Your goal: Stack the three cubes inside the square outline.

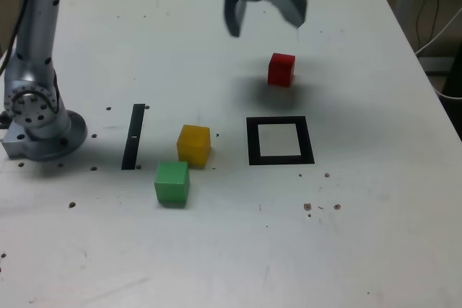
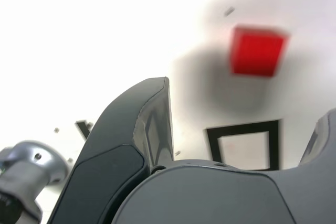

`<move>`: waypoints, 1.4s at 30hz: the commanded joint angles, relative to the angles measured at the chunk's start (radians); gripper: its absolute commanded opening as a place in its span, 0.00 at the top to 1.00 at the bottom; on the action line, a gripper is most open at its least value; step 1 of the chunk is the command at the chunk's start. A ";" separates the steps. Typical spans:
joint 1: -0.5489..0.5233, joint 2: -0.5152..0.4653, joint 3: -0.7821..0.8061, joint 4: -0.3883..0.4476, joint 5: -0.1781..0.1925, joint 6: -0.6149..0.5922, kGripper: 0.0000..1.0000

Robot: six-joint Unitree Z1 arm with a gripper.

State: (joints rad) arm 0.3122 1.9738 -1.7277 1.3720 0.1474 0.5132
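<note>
Hovering spread wide and empty with the gripper (image 1: 266, 28), apparently to line up over the red cube (image 1: 281, 69), resting on the table (image 1: 375, 200) outside the square outline (image 1: 310, 151).

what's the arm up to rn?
Nothing is gripped: the open dark grey two-fingered tool hangs above the table near the matte red cube. The black square outline holds no cube. The matte yellow cube and matte green cube sit off to its side, in the exterior view's left half.
</note>
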 commanded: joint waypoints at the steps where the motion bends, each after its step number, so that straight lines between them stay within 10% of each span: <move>1: 0.004 0.016 0.004 -0.001 0.004 0.009 0.04; 42: -0.015 0.203 0.038 -0.146 0.020 0.047 0.32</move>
State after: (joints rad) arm 0.2998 2.1690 -1.6843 1.2279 0.1690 0.5582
